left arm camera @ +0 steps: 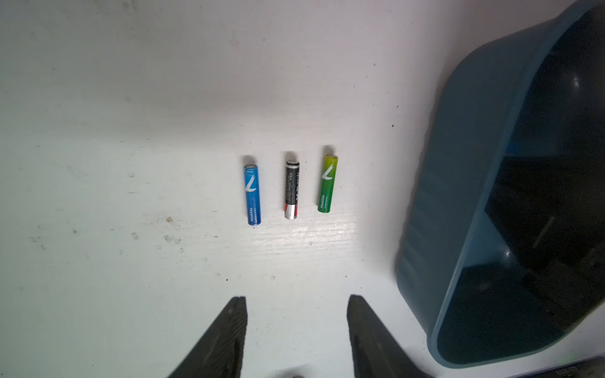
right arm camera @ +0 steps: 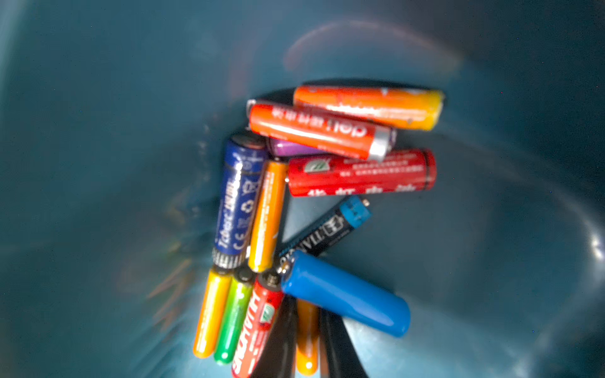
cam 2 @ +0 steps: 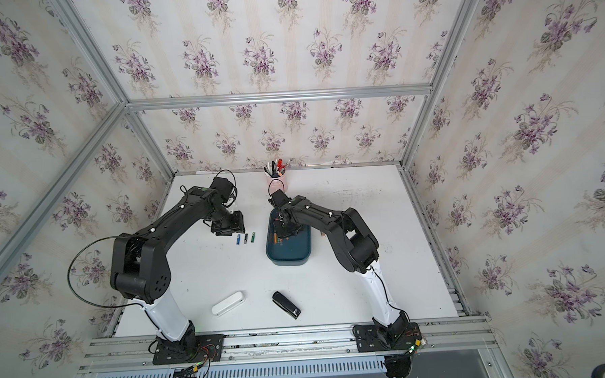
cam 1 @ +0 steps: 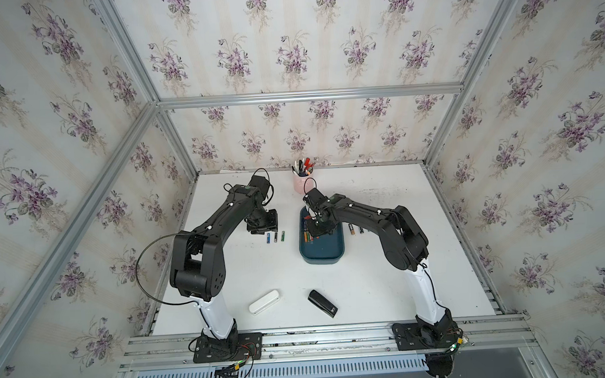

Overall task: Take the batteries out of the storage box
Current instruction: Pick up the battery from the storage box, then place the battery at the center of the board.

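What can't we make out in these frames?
- Pile of batteries in the box: top views, right arm covers it; count unclear.
- Orange battery in the right gripper: right wrist view, blurred, one end under a blue battery.
- Loose batteries beside the box: too small, arm overlaps.

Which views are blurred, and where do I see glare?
Right wrist view: whole picture soft, the batteries smeared, glare spots on the storage box wall. Left wrist view: three batteries sharp, glare patch on the table. Both top views: sharp, evenly lit.
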You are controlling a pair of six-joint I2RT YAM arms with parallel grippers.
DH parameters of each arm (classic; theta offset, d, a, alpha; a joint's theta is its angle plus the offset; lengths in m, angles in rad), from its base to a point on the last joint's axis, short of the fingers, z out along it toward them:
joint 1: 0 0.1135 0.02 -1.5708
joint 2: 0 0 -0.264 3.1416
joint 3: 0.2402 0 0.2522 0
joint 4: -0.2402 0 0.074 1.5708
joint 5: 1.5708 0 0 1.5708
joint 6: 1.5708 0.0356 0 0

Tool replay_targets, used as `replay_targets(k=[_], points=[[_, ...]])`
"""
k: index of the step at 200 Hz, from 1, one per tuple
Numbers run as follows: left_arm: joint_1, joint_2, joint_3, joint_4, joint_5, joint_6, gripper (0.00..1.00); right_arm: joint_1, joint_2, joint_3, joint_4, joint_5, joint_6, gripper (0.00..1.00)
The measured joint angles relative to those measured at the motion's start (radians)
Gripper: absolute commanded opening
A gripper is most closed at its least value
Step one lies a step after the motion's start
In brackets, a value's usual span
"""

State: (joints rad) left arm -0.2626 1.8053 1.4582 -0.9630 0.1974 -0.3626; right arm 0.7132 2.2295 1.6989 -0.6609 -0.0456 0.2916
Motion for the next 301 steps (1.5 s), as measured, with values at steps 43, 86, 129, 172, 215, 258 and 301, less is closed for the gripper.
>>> replay_targets(k=[43, 86, 129, 172, 215, 258, 301], points=[[-0.034, 0.017, 0.055, -0.036, -0.036, 0.014, 0.54, 0.000, -0.017, 0.006, -0.031, 0.000, 0.000, 0.11], [-0.052, 0.039, 0.073, -0.047, -0.038, 0.014, 0.54, -0.002, -0.096, 0.019, -0.070, -0.010, 0.000, 0.11], [-0.056, 0.057, 0.092, -0.054, -0.037, 0.013, 0.54, -0.024, -0.166, 0.020, -0.079, -0.050, 0.000, 0.11], [-0.063, 0.068, 0.113, -0.063, -0.037, 0.013, 0.54, -0.104, -0.237, 0.008, -0.094, -0.058, -0.010, 0.11], [-0.064, 0.071, 0.115, -0.066, -0.037, 0.013, 0.54, -0.304, -0.299, -0.112, -0.087, -0.029, -0.054, 0.11], [-0.065, 0.082, 0.112, -0.067, -0.037, 0.013, 0.54, -0.441, -0.287, -0.212, -0.045, -0.015, -0.109, 0.10], [-0.072, 0.094, 0.125, -0.067, -0.037, 0.013, 0.54, -0.474, -0.245, -0.246, -0.015, 0.016, -0.140, 0.10]])
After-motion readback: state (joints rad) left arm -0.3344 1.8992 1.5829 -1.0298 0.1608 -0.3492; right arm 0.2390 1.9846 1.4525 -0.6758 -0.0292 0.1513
